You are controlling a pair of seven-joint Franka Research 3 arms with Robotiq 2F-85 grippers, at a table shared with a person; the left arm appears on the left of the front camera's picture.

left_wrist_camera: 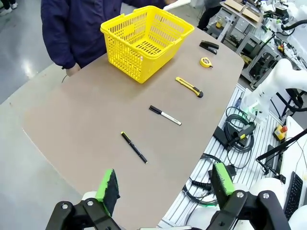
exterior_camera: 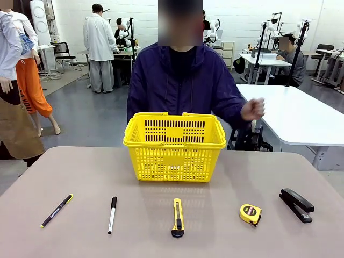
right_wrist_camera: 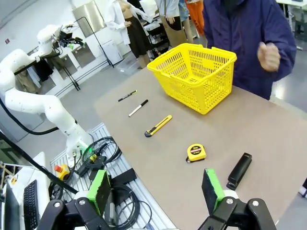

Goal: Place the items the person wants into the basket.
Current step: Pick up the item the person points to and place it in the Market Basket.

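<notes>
Yellow basket at tabletop 12 o'clock; marker at 8, knife at 6, tape measure at 4. Left end effector, right end effector wide open, empty. Person's hand raised, choice unclear: best await gesture, then close across item's narrow width.

The person's raised hand, far right, is smeared by motion, so its fingers cannot be told apart. The person is hidden from the waist down behind the basket and the bench, whose near edge the picture's bottom cuts off. The yellow print on the pen and the label on the tape measure are too small to read.
</notes>
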